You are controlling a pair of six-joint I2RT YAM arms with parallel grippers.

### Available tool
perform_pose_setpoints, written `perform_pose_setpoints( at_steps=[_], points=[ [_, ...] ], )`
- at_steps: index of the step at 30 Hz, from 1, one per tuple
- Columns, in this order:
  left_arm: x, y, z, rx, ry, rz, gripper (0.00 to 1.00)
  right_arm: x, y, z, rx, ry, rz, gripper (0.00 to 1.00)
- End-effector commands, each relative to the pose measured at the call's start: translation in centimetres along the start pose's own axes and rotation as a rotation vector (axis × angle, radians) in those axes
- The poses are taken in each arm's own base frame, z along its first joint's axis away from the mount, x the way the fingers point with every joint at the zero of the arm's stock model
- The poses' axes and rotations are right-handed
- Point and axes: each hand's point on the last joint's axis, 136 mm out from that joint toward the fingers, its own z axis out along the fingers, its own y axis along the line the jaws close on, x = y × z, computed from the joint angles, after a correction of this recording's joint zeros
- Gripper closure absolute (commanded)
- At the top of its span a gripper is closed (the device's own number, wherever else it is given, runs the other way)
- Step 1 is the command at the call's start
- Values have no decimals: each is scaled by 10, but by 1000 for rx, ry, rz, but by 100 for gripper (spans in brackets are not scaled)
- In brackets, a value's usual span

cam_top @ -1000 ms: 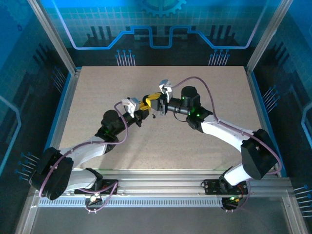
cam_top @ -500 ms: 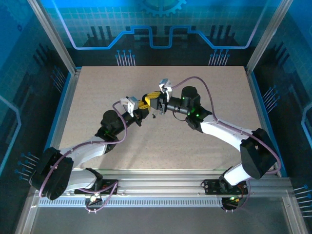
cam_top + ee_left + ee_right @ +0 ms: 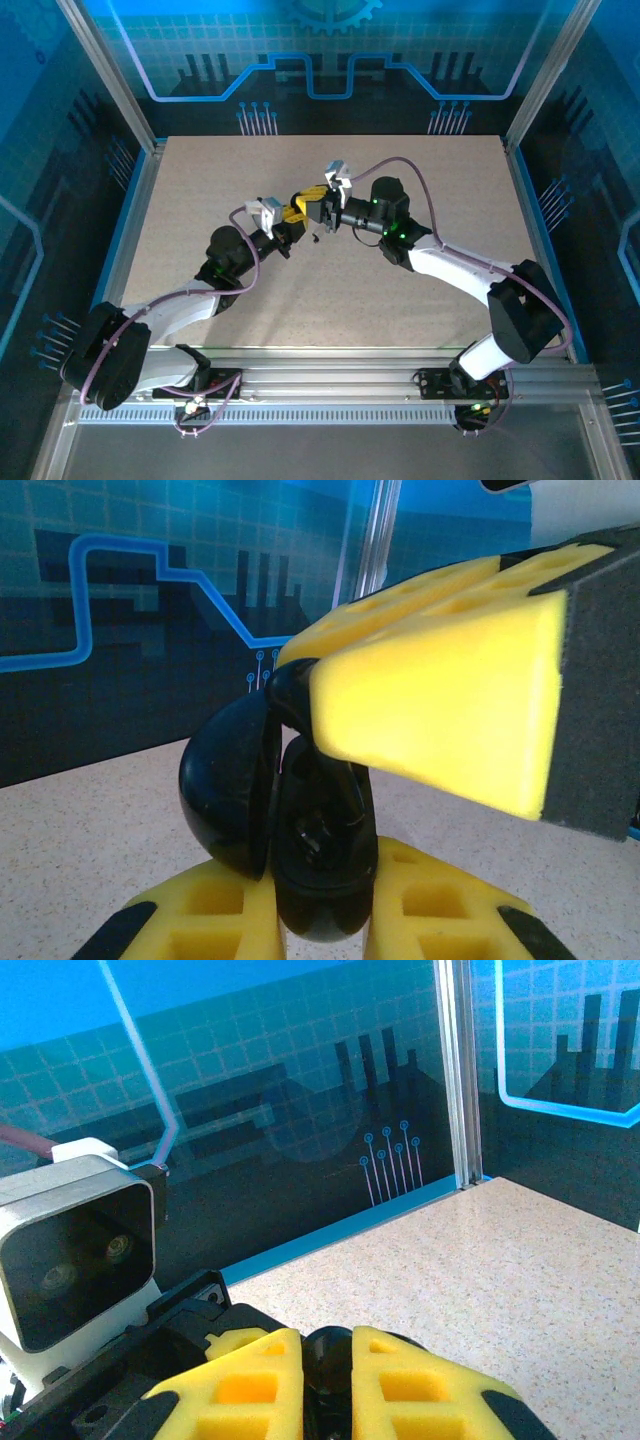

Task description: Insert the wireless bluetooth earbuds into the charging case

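The black charging case (image 3: 320, 880) stands open, its round lid (image 3: 225, 790) swung to the left. My left gripper (image 3: 320, 925) is shut on the case's base. Inside the base a dark earbud shape (image 3: 312, 832) is dimly visible. My right gripper's yellow finger (image 3: 440, 710) reaches over the case from the upper right, with a black earbud (image 3: 288, 688) at its tip. In the right wrist view, the right gripper (image 3: 328, 1370) is shut on that small black rounded piece (image 3: 328, 1352). From above, the left gripper (image 3: 290, 215) and the right gripper (image 3: 316, 207) meet at mid-table.
A tiny dark piece (image 3: 316, 238) lies on the speckled table (image 3: 430, 180) just below the grippers. The left wrist's camera housing (image 3: 80, 1250) sits close to the right gripper. Blue walls enclose the table.
Both grippers have barely moved. Their holds look the same.
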Motion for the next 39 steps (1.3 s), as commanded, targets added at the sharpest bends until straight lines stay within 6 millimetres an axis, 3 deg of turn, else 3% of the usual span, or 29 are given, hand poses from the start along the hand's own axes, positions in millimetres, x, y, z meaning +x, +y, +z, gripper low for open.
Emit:
perform_pose_setpoints(
  at_steps=[1, 12, 24, 31, 34, 39],
  points=[
    [-22, -7, -3, 18, -79, 3, 90, -13, 7, 4, -15, -39, -42, 86],
    [-25, -12, -3, 48, -82, -20, 90, -18, 8, 6, -25, -55, -73, 86],
    [-39, -16, -6, 57, -110, -7, 90, 15, 2, -7, 5, 39, -109, 86],
    [-40, -18, -7, 62, -110, 8, 90, 19, -1, -17, 8, 50, -101, 85],
    [-36, -18, -6, 65, -88, 26, 90, 15, -1, -19, 5, 36, -94, 86],
    [-25, -14, -6, 42, -45, 59, 90, -14, 7, -22, -19, -42, -113, 86]
  ],
)
